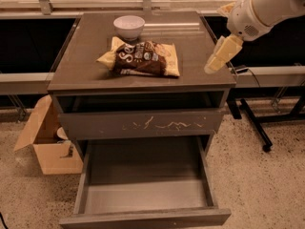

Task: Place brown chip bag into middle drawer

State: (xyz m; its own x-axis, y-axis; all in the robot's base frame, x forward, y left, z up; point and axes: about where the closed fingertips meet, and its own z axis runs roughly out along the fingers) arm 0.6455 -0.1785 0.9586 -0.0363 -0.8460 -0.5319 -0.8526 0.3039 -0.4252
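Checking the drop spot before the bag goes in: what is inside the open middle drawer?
The middle drawer shows only bare grey floor; its rear is hidden under the scratched drawer front. The gripper hovers above the cabinet top, right side.

brown chip bag [143, 58] lies on cabinet top [81, 68], about mid-width. bowl [128, 26] just behind it on the far side; touching or not, can't tell. gripper [213, 66] over the top's right edge, well right of the bag. below the top, upper drawer front [95, 125]; under that, middle drawer [147, 197] stands open toward the near side. cardboard box [52, 156] on floor [267, 185], left of cabinet.
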